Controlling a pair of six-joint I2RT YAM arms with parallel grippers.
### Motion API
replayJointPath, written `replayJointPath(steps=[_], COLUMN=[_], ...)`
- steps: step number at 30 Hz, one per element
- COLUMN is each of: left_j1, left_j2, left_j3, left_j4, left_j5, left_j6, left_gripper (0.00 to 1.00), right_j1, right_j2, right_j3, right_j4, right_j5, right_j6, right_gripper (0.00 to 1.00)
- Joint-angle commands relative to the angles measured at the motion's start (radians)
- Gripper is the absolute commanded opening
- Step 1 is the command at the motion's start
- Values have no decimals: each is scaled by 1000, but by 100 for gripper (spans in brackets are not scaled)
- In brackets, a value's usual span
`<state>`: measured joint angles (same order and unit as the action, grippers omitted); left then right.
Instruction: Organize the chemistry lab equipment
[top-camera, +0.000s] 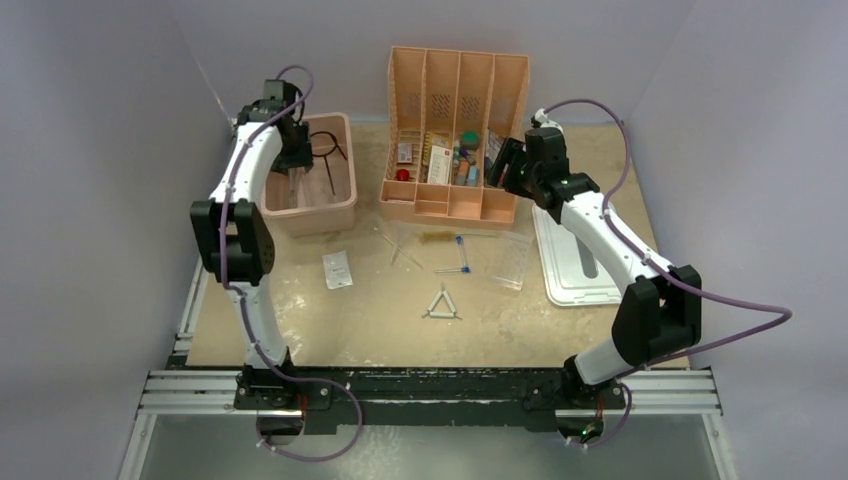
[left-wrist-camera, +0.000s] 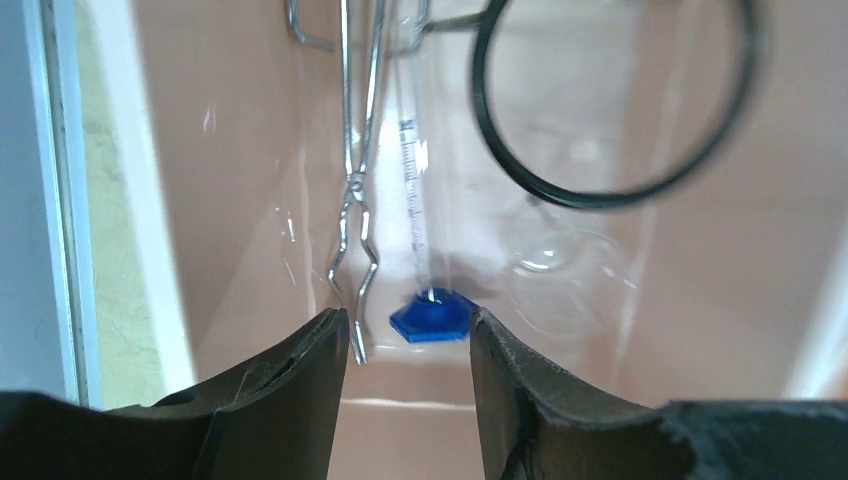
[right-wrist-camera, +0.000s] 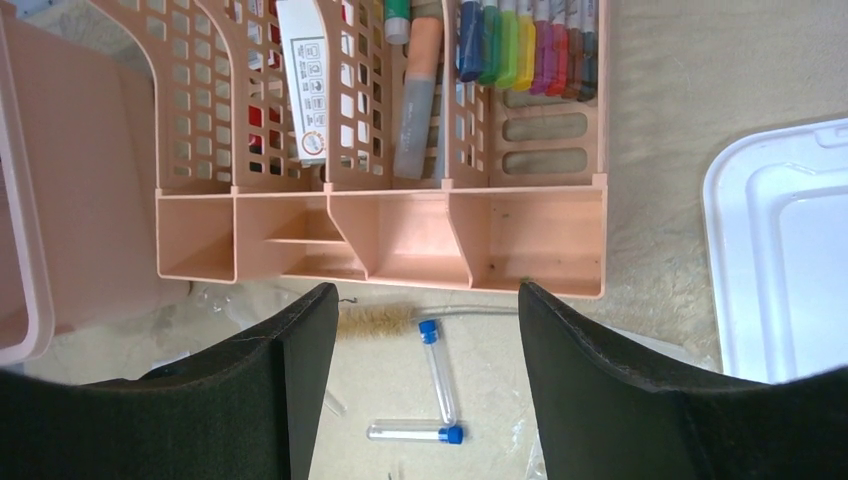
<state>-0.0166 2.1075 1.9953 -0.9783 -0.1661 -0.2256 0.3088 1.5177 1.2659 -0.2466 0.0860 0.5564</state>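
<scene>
With left gripper (left-wrist-camera: 407, 320) spread and empty inside the pink bin (left-wrist-camera: 230, 150), lift straight up, clear of the blue-based graduated cylinder (left-wrist-camera: 414, 230) resting in the bin between metal tongs (left-wrist-camera: 355, 190) and black ring tripod (left-wrist-camera: 600, 198). Avoid snagging either. Keep right gripper (right-wrist-camera: 425, 295), also spread and empty, still at the right side of the pink organizer.

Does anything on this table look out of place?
Yes: two blue-capped tubes lie flat by the clear rack, not standing in it. A white triangle and a packet lie scattered nearby.
</scene>
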Motion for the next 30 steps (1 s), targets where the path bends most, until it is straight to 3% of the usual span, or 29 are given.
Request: replayJointPath(steps=[1, 6, 13, 20, 23, 27, 30], left_j1=[-31, -138, -282, -417, -485, -582, -612], left_j2=[-218, -412, -640, -718, -693, -638, -573], left_j3=[-53, -260, -570, -837, -883, -933, -971], left_j4=[101, 252, 501, 769, 800, 799, 826], left_j5=[146, 210, 418, 440, 327, 49, -36], left_j6=[-7, 50, -35, -123, -112, -106, -120], left_gripper=[48, 51, 61, 63, 57, 48, 44], right_j1=[6, 6, 6, 7, 6, 6, 6], right_j2=[-32, -38, -36, -46, -50, -53, -60], right_j3=[5, -20, -36, -64, -72, -76, -92], right_j4=[54, 86, 107, 113, 112, 106, 113], right_j5=[-10, -11, -19, -11, -3, -7, -7], right_j6=[-19, -26, -25, -27, -26, -26, -20], right_gripper=[69, 69, 69, 69, 69, 68, 68])
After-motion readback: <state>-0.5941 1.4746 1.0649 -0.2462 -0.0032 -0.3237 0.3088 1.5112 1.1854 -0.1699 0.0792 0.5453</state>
